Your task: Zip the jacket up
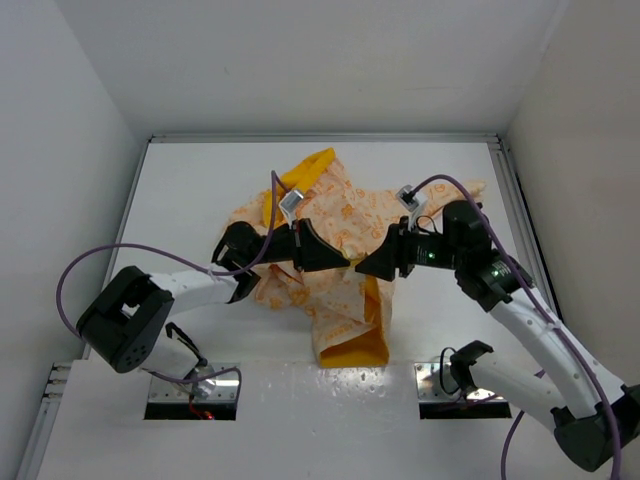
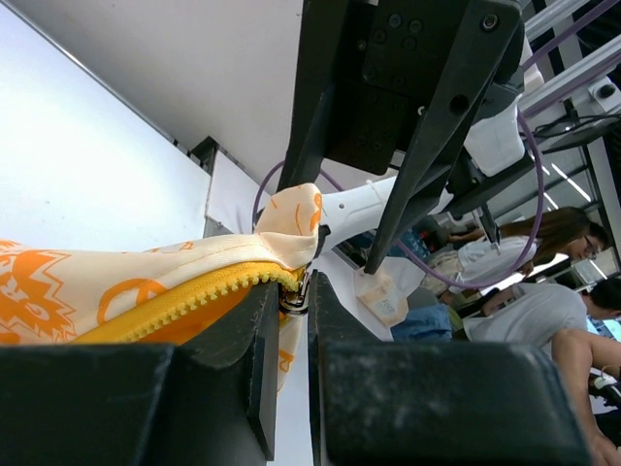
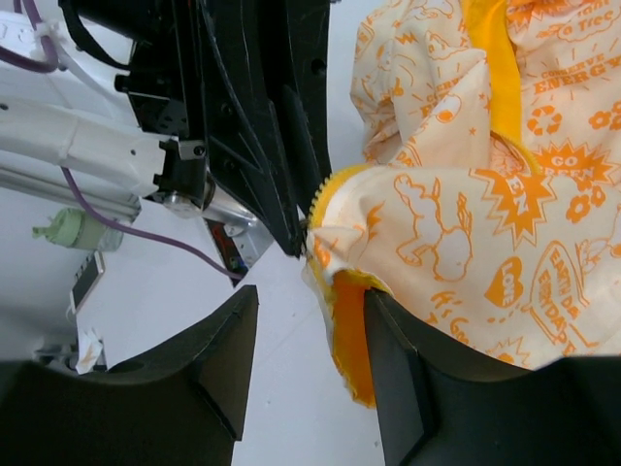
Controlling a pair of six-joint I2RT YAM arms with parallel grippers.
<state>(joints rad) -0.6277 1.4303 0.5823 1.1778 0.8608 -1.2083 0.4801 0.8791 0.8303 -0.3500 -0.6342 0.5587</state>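
Seen from above, the jacket (image 1: pixel 340 215) lies crumpled at the middle of the white surface (image 1: pixel 190 200). Its cream-and-orange print faces up, and a flap of yellow-orange lining (image 1: pixel 352 345) lies toward the near edge. The left gripper (image 1: pixel 338 258) and the right gripper (image 1: pixel 366 266) point at each other over its front, their tips close together.

In the left wrist view, the left fingers (image 2: pixel 254 359) stand almost together, clamped on the small metal zipper slider (image 2: pixel 295 299). The yellow zipper teeth (image 2: pixel 194 299) run off to the left from it under a fold of printed cloth. The right gripper's black body hangs just above, partly open.

In the right wrist view, the right fingers (image 3: pixel 218 374) are well apart and grip nothing. The jacket's edge droops into the gap between them, just beside the right-hand one — whether it touches, I cannot tell. The left gripper's tip meets the zipper edge just above that gap.
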